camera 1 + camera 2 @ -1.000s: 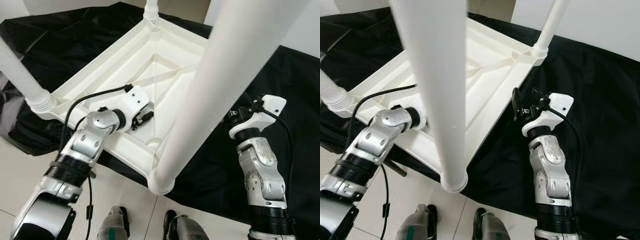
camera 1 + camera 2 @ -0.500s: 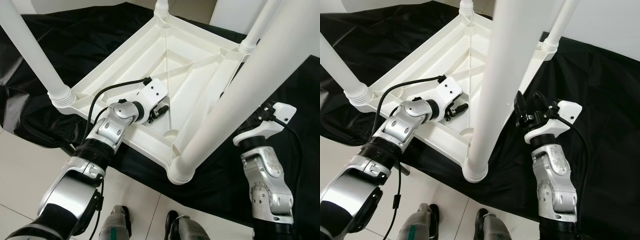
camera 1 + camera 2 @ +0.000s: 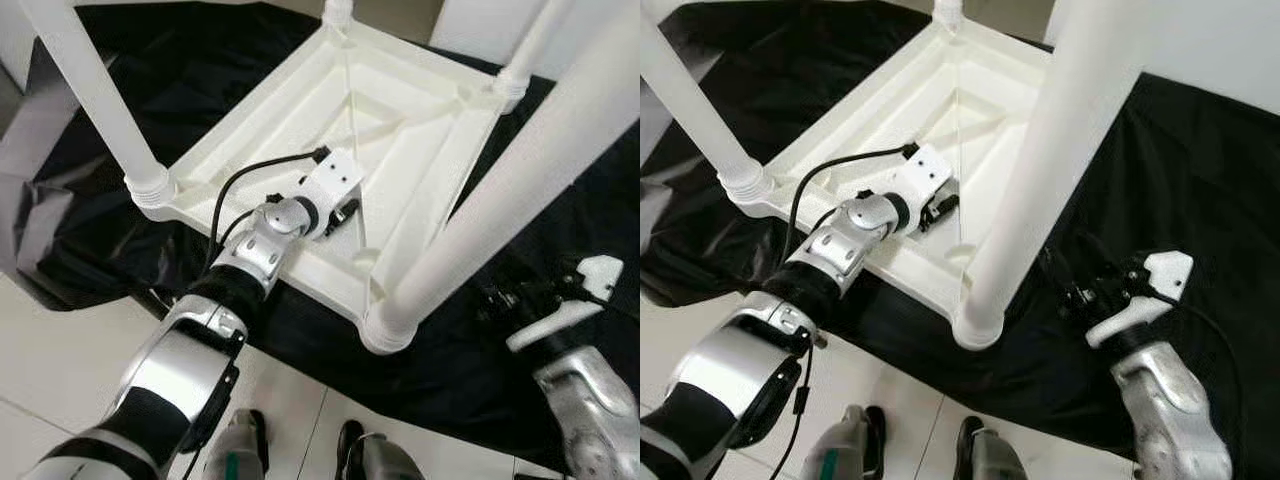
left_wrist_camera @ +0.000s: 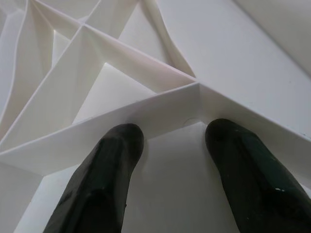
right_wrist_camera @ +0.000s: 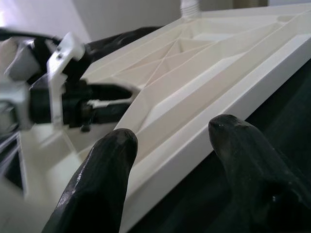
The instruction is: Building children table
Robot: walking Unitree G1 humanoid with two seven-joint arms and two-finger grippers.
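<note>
The white plastic table [image 3: 400, 120] lies upside down on a black sheet [image 3: 1200, 170] spread over the tiled floor [image 3: 60, 360], its legs [image 3: 90, 90] pointing up toward the camera. The left end effector [image 3: 345, 212] reaches inside the table's ribbed underside near the closest corner, its fingers [image 4: 109, 160] spread apart, tips resting against a rib and gripping nothing. The right end effector [image 3: 1065, 290] hovers over the sheet just beside the table's near edge, fingers [image 5: 104, 165] open and empty.
</note>
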